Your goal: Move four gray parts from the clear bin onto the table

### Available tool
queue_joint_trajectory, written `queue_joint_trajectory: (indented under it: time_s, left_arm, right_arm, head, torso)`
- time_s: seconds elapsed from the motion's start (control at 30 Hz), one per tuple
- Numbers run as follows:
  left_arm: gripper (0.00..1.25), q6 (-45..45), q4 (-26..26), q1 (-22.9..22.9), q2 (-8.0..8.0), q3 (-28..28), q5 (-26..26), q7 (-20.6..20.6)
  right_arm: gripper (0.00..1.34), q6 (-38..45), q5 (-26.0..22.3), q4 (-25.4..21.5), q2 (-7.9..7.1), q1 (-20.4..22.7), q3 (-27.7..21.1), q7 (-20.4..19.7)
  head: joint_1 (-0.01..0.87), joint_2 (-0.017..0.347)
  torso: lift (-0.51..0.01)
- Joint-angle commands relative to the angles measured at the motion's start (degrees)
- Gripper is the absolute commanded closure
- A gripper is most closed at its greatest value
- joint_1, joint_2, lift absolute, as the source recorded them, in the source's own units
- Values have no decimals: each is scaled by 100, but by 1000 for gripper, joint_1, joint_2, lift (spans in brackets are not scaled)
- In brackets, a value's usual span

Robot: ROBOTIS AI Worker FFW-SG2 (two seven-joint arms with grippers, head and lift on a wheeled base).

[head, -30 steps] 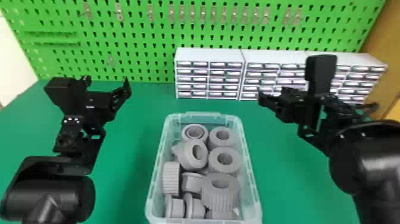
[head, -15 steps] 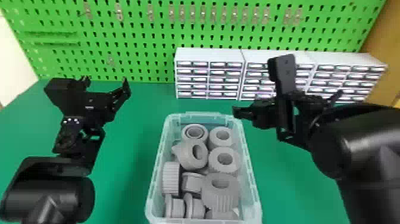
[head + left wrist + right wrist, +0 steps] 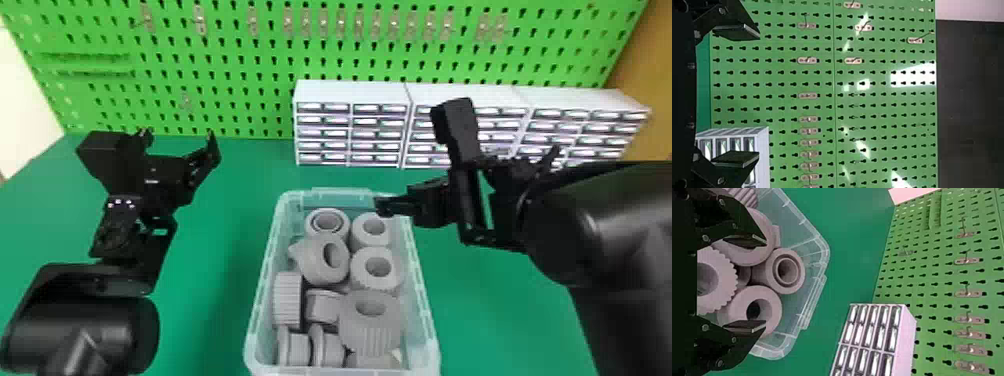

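The clear bin stands on the green table, holding several gray parts, among them a ring at its far right and a ribbed one nearer. My right gripper is over the bin's far right corner. In the right wrist view that gripper stands open above gray parts, a round one lying beyond and between its fingers. My left gripper is parked over the table's left side; in the left wrist view the gripper is open with nothing between its fingers.
White drawer cabinets stand behind the bin, against a green pegboard with metal hooks. Green table surface lies to the left of the bin, and more of it to the right.
My right arm has moved leftward from the right side, bringing its gripper over the bin's far corner. The left arm and the gray parts have stayed put.
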Motion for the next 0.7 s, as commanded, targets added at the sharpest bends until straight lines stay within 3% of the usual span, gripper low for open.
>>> queue_joint_trajectory:
  time_s: [0.0,0.33,0.67]
  left_arm:
    - [206,11,9,-7,1,3,-8,0]
    - [206,37,9,-7,-7,-6,1,0]
    - [208,46,9,-7,-7,-6,1,0]
  right_arm:
    - [519,76,-67,70,-11,31,-109,131]
    - [519,33,-102,404,-11,-30,67,508]
    - [519,33,21,545,-11,-48,199,517]
  head:
    - [678,34]
    - [678,34]
    - [678,34]
  torso:
    - [-50]
    - [-50]
    - [-50]
